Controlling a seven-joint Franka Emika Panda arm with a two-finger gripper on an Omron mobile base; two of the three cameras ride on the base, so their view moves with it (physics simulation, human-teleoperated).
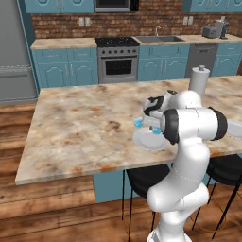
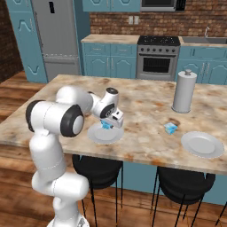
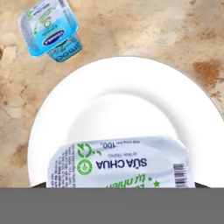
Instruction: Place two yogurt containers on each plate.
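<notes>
My gripper (image 2: 111, 122) hovers over the left plate (image 2: 99, 135), shut on a blue yogurt container (image 2: 107, 125) held just above the plate's surface. In the hand view that container's white printed lid (image 3: 120, 164) hides my fingertips, and the plate (image 3: 127, 100) lies bare beneath it. A second yogurt container (image 3: 50, 30) sits on the counter just off the plate's rim, and the left base view shows this container (image 1: 137, 122) too. A third yogurt container (image 2: 170, 128) rests on the counter between the plates. The right plate (image 2: 202, 144) holds nothing.
A tall white paper-towel roll (image 2: 184, 91) stands behind the right plate. Black stools (image 2: 184, 184) stand under the counter's near edge. The marble island counter (image 1: 80, 127) stretches wide to the left of the plate.
</notes>
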